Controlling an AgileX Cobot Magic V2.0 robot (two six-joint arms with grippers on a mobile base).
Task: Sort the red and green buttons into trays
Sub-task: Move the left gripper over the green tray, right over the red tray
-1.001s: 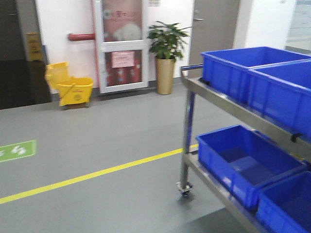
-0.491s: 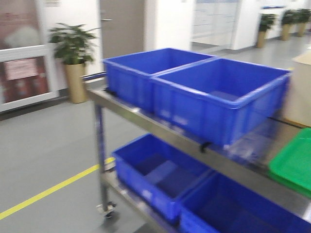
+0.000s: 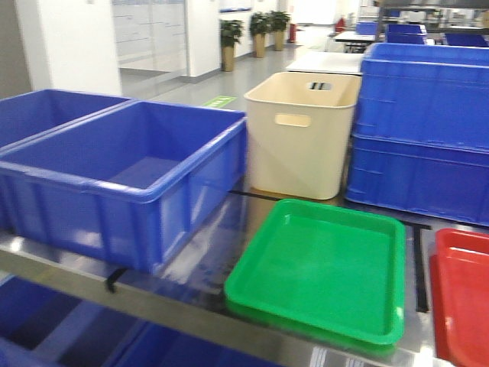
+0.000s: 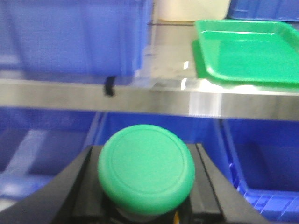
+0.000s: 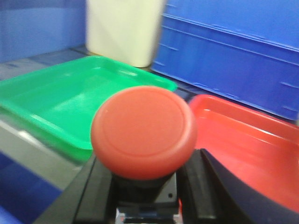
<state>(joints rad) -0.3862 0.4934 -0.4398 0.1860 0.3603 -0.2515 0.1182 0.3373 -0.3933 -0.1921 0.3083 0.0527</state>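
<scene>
In the left wrist view my left gripper (image 4: 145, 196) is shut on the green button (image 4: 146, 168), its round cap facing the camera, held in front of and below the steel shelf edge. The green tray (image 4: 243, 53) lies on that shelf up to the right. In the right wrist view my right gripper (image 5: 144, 186) is shut on the red button (image 5: 144, 132), hovering between the green tray (image 5: 70, 102) on the left and the red tray (image 5: 243, 144) on the right. The front view shows the green tray (image 3: 321, 267) and part of the red tray (image 3: 462, 298); neither gripper appears there.
On the steel cart shelf (image 3: 191, 306) stand two deep blue bins (image 3: 122, 176) at the left, a cream tub (image 3: 302, 134) behind the green tray, and stacked blue bins (image 3: 424, 130) at the back right. More blue bins (image 4: 261, 163) sit on the lower shelf.
The front view has swung right along the cart: from the floor and cart end, past the blue bins, to the cream tub and both trays.
</scene>
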